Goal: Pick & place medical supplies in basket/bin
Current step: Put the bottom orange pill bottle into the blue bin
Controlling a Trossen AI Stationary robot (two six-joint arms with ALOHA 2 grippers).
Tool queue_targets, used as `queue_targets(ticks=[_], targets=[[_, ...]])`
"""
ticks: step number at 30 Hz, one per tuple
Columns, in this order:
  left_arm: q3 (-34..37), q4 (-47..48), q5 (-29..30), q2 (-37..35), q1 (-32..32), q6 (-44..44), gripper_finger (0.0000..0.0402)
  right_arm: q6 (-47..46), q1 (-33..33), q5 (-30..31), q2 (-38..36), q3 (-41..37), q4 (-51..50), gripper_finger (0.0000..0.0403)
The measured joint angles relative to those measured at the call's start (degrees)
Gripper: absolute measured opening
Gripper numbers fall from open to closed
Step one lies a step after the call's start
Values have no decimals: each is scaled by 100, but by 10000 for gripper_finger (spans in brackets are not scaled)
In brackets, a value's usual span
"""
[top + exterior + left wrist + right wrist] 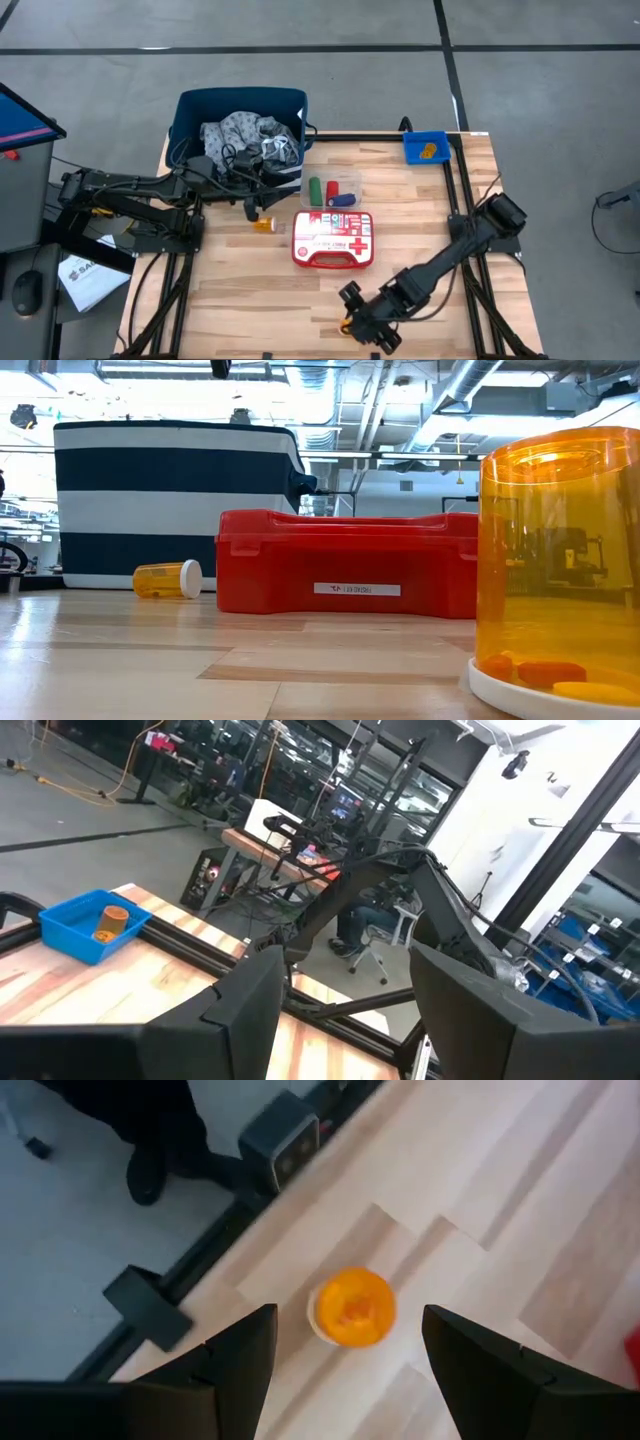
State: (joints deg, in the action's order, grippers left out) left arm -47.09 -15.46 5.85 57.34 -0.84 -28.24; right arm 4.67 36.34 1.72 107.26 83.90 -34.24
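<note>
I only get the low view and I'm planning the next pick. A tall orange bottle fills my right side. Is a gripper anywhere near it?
Observer: Yes. The right gripper hangs above that upright pill bottle, open, with a finger on either side of it.
Operator: And the bottle lying left of the red case?
Observer: That lying bottle is on the table between the first-aid case and the left gripper, which is open and holds nothing.
Operator: Anything in the small bin?
Observer: One orange bottle sits in the blue bin at the table's far right corner.
</note>
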Motion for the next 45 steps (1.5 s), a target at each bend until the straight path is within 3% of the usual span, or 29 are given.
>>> queue_targets(ticks=[8,45], targets=[[0,-1,9,0,0,-67,211,226,135,592,1,-186,361,246],[-1,-9,-15,0,-107,-31,211,392,109,413,651,-168,798,246]])
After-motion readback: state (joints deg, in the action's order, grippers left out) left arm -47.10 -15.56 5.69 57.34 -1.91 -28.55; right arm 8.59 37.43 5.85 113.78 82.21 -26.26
